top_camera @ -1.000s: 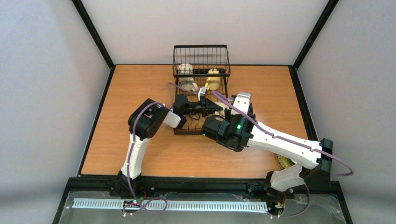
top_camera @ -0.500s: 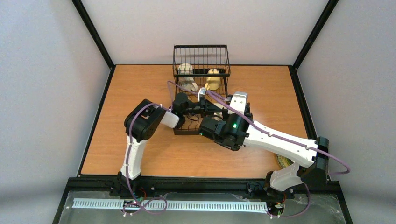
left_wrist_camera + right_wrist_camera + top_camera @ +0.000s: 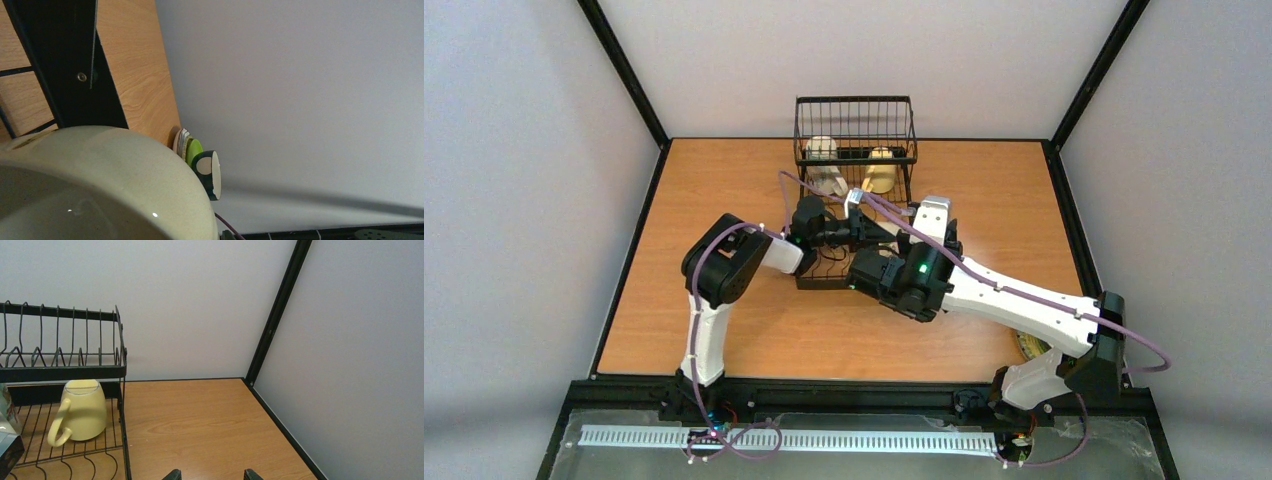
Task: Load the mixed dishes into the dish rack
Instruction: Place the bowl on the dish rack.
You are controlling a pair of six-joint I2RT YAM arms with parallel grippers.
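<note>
The black wire dish rack (image 3: pixel 855 112) stands at the table's back middle. A white mug (image 3: pixel 824 151) and a cream-yellow mug (image 3: pixel 882 171) lie in its basket section; the yellow mug also shows in the right wrist view (image 3: pixel 82 410). My left gripper (image 3: pixel 862 227) reaches over the plate slots and holds a white bowl (image 3: pixel 100 175), which fills the lower left of the left wrist view and hides the fingers. My right gripper (image 3: pixel 210 474) is open and empty above bare table to the right of the rack (image 3: pixel 60 372).
A stack of a white plate (image 3: pixel 180 141), a lime-green plate (image 3: pixel 194 150) and a teal-and-white bowl (image 3: pixel 207 172) sits at the table's near right edge, mostly hidden under my right arm in the top view (image 3: pixel 1028 347). My arms cross over the rack's front.
My left arm's elbow has swung left and toward me, and its gripper has edged slightly left over the rack. My right arm has shifted a little left.
</note>
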